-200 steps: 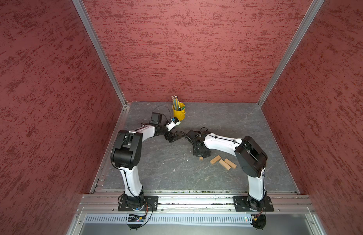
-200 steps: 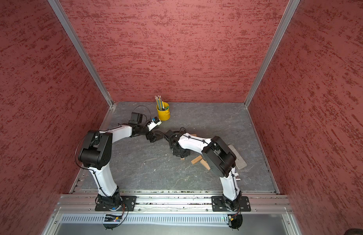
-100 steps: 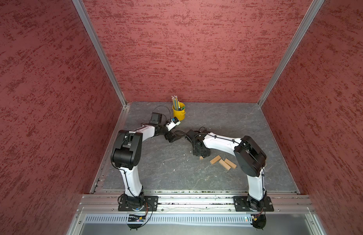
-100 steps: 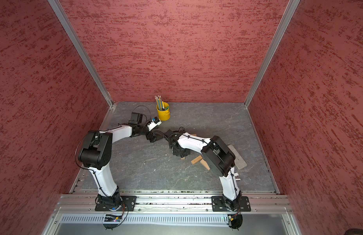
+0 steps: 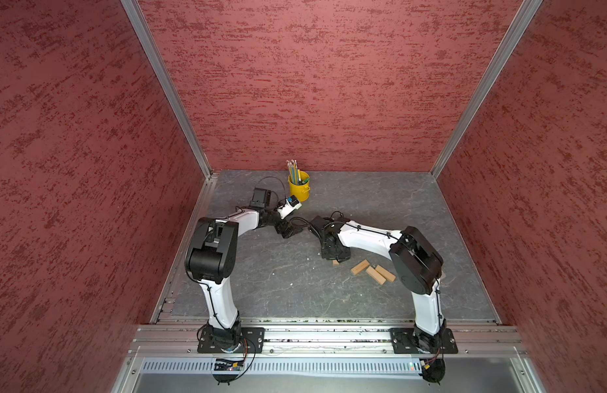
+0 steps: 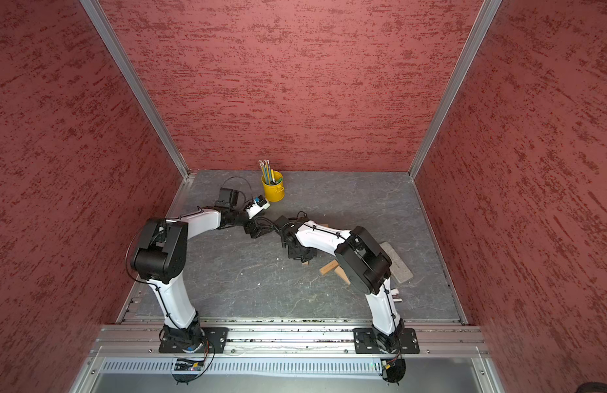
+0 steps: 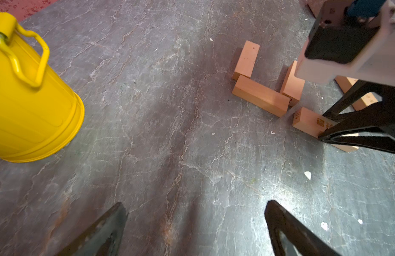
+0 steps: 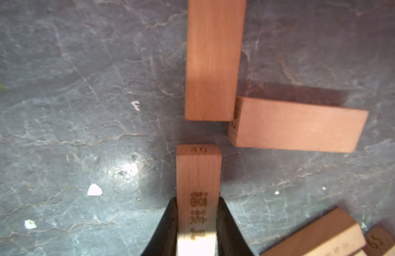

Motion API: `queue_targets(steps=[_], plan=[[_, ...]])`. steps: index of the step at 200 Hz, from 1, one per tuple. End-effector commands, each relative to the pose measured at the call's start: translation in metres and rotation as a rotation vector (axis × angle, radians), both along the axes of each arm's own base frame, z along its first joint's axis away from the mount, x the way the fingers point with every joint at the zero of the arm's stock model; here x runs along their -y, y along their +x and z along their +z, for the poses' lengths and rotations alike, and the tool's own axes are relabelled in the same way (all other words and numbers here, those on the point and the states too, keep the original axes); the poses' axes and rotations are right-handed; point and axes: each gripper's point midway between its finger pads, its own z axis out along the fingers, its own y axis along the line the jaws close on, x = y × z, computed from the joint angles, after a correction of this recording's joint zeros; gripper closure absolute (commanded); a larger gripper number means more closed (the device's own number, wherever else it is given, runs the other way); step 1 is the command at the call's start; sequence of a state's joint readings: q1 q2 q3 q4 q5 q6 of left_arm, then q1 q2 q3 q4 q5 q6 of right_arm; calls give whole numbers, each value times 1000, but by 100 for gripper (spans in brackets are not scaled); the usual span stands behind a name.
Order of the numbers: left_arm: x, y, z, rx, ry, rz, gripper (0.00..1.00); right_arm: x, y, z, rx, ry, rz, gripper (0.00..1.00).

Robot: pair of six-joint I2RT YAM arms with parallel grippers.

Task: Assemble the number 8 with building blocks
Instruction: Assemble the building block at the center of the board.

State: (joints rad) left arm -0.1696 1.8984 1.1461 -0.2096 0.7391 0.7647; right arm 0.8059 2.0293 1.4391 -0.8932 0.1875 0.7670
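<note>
Entry: right gripper (image 8: 197, 205) clamped on lettered block (image 8: 198, 175), which lies end-on to laid plank (image 8: 213, 59). We judge it extends a side of the part-built number 8 (image 7: 259, 98). Left gripper (image 7: 195, 208) wide, empty, held aside to leave room. Spare blocks (image 5: 372, 272) beside right arm.

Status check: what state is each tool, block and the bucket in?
right tool, shut on the printed block
left tool, open, empty
printed block, gripped, short of the placed blocks
placed blocks, three flat in a U
spare blocks, loose, flat
yellow bucket, upright
</note>
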Motion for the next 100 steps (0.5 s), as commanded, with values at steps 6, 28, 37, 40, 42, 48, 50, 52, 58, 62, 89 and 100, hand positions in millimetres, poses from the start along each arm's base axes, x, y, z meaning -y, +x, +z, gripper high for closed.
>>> queue_targets(steps=[6, 28, 37, 40, 42, 48, 50, 52, 58, 62, 89, 100], plan=[[0, -1, 7, 9, -25, -9, 0, 3, 2, -13, -18, -19, -23, 100], [0, -1, 8, 12, -28, -11, 1, 6, 2, -13, -24, -27, -34, 100], [0, -1, 8, 12, -28, -12, 1, 8, 2, -13, -27, -30, -43, 100], [-1, -1, 8, 12, -29, -11, 1, 9, 2, -13, -28, -33, -45, 100], [0, -1, 8, 11, -29, -11, 1, 9, 2, -13, -29, -33, -46, 100], [0, -1, 8, 12, -30, -12, 1, 10, 2, -13, -29, -36, -51, 100], [0, -1, 8, 11, -30, -12, 1, 11, 2, -13, -30, -38, -54, 100], [0, -1, 8, 12, -30, -13, 1, 12, 2, -13, -29, -38, -56, 100], [0, -1, 8, 11, -30, -12, 1, 13, 3, -13, -32, -42, -63, 100], [0, -2, 8, 10, -30, -12, 1, 14, 3, -13, -32, -43, -68, 100], [0, -2, 8, 11, -31, -13, 1, 14, 4, -13, -34, -42, -69, 100], [-1, -2, 8, 8, -32, -13, 1, 15, 5, -14, -35, -43, -71, 100]])
